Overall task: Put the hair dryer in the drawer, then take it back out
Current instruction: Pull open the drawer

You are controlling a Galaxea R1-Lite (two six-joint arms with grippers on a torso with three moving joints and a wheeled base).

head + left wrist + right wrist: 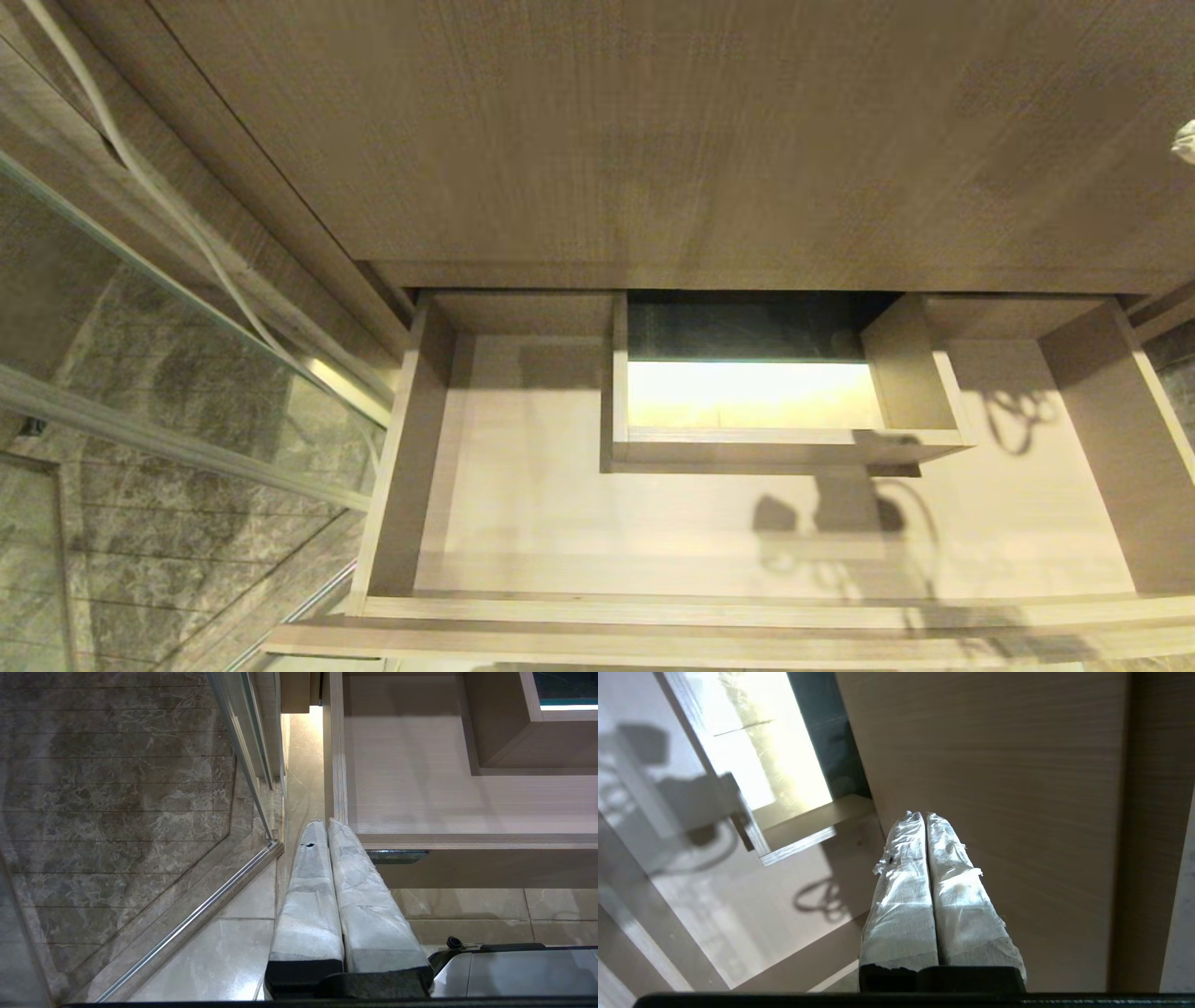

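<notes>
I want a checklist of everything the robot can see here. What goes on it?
Surface: drawer pulled open, pale floor bare, boxed cut-out at the back.
Job's things: hair dryer not seen in any view.
Clutter: nothing seen.
Grippers: left gripper shut, empty, by the drawer's front corner; right gripper shut, empty, above the drawer.
Cables: white cord along the left wall.
Surroundings: wood-grain panel, glass partition, marble floor.

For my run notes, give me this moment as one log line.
drawer: pulled open, no dryer seen inside | right hand: shut, holding nothing, over drawer's right side | left hand: shut, holding nothing, by drawer's front left corner
</notes>
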